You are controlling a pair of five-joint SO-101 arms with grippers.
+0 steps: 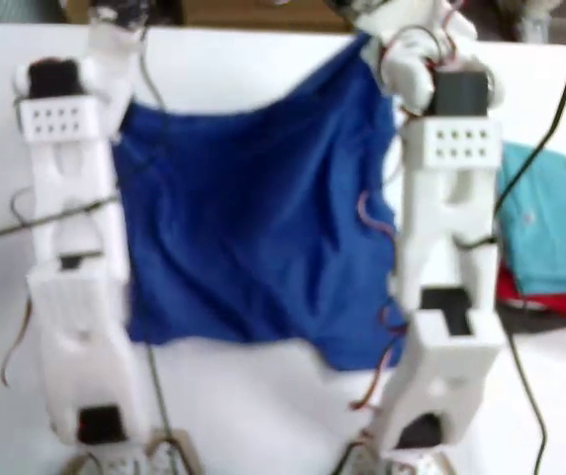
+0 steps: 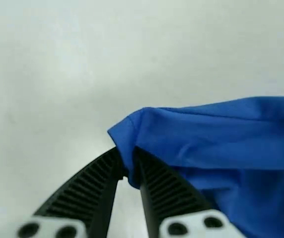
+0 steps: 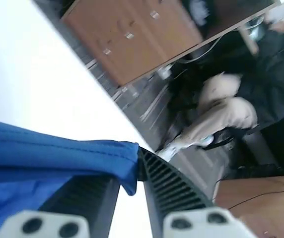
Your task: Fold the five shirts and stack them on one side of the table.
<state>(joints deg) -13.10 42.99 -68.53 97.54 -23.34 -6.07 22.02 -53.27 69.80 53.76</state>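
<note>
blue shirt spread at table centre. left jaws closed on its 11 o'clock corner, right jaws closed on 1 o'clock corner. teal shirt on red shirt at 3 o'clock.

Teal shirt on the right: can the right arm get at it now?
Probably not yet. The right arm has its jaws shut on a corner of the blue shirt. The teal shirt lies open beside that arm, so once freed the way looks clear.

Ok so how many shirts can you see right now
3. A blue shirt spread across the middle of the table; a teal shirt on its right side in the high view; a red shirt under the teal. Others may be hidden beneath.
</note>
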